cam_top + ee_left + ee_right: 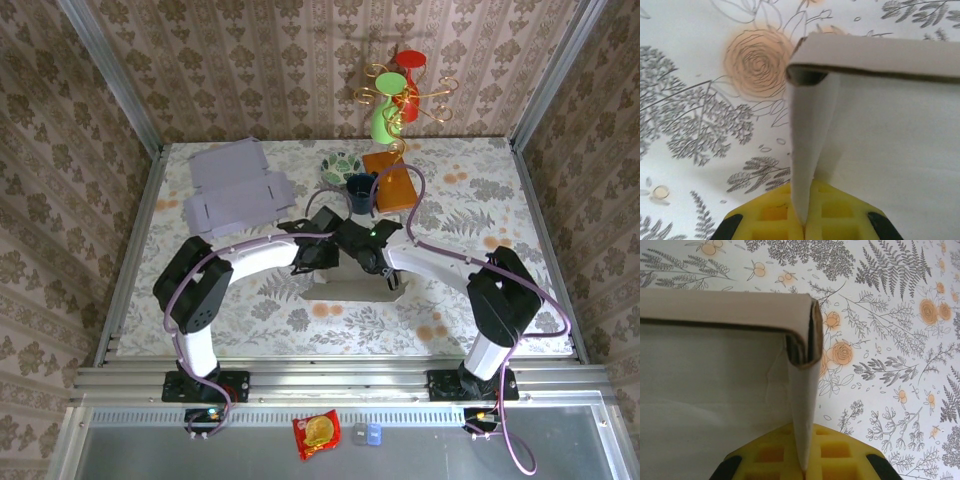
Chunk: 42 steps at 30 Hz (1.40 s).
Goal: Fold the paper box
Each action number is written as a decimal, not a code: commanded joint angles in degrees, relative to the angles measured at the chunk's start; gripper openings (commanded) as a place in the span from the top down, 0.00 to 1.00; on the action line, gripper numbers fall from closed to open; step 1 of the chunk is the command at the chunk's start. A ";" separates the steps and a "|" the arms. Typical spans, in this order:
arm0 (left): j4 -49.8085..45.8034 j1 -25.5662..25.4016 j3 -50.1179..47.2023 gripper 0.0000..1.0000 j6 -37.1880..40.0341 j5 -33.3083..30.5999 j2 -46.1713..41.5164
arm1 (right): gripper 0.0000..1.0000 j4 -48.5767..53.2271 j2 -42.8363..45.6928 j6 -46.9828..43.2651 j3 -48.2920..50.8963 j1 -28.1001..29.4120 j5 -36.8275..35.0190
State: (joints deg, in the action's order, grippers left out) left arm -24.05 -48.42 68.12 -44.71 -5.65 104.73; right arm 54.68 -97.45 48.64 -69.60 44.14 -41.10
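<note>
Two grips on. Left pincer (804, 227) is clamped on the left end wall (807, 150) of the box (352, 288), right pincer (801, 465) on the right end wall (802, 405). Box sits mid-frame in top view, looks flat on tabletop (250, 325). Body runs right of left pincer and left of right one, so long axis is L-R btwn them. Neither arm nearer. Next fold prob. needs both ends moved in sync.

The table (470, 190) is white, printed with grey ferns and orange roses. The paper box (875, 52) is pale greyish beige — plain, unprinted. Left hand (804, 225) and right hand (802, 465) are yellow, edged black. Flat sheets (240, 190) at the far left look lavender, perhaps grey. Walls (250, 60) — beige damask.
</note>
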 commanded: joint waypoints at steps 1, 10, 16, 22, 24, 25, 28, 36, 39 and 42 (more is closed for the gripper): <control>-11.03 -1.42 -0.24 1.00 -4.62 -9.49 0.47 | 1.00 -0.87 2.51 3.33 1.02 0.94 -3.37; -10.56 -5.59 0.96 1.00 -4.78 -14.39 0.72 | 1.00 -1.46 2.93 4.17 2.14 2.03 -2.84; -1.90 -4.12 -5.46 0.89 -1.67 -11.00 -4.66 | 1.00 -2.25 3.89 3.99 3.40 2.05 -2.89; 5.07 -3.18 -9.21 0.64 2.38 -7.01 -8.81 | 1.00 -2.80 3.72 3.56 3.60 2.07 -2.49; 6.46 -3.09 -9.79 0.58 3.69 -5.68 -10.19 | 1.00 -2.90 3.50 3.61 3.60 1.97 -2.16; 6.89 -2.74 -9.92 0.55 4.00 -4.61 -11.01 | 1.00 -3.07 3.54 3.61 3.59 1.87 -1.97; 7.00 -1.72 -10.30 0.48 4.08 -1.11 -12.53 | 1.00 -3.34 3.40 3.61 3.59 1.67 -1.40; 5.91 0.45 -10.90 0.41 2.79 5.81 -14.24 | 1.00 -3.35 2.53 4.26 3.29 0.88 -0.16; 5.14 1.43 -11.27 0.41 2.09 5.35 -15.98 | 1.00 -3.02 2.01 4.80 3.31 0.45 0.68; 3.68 2.66 -10.59 0.42 2.25 5.30 -18.13 | 1.00 -1.93 1.40 6.03 3.67 -1.02 2.25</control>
State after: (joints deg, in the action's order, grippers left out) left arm -18.28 -46.98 57.34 -42.41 -1.08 90.04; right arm 51.33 -94.83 51.51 -66.26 44.42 -39.07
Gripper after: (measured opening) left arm 0.581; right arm 0.069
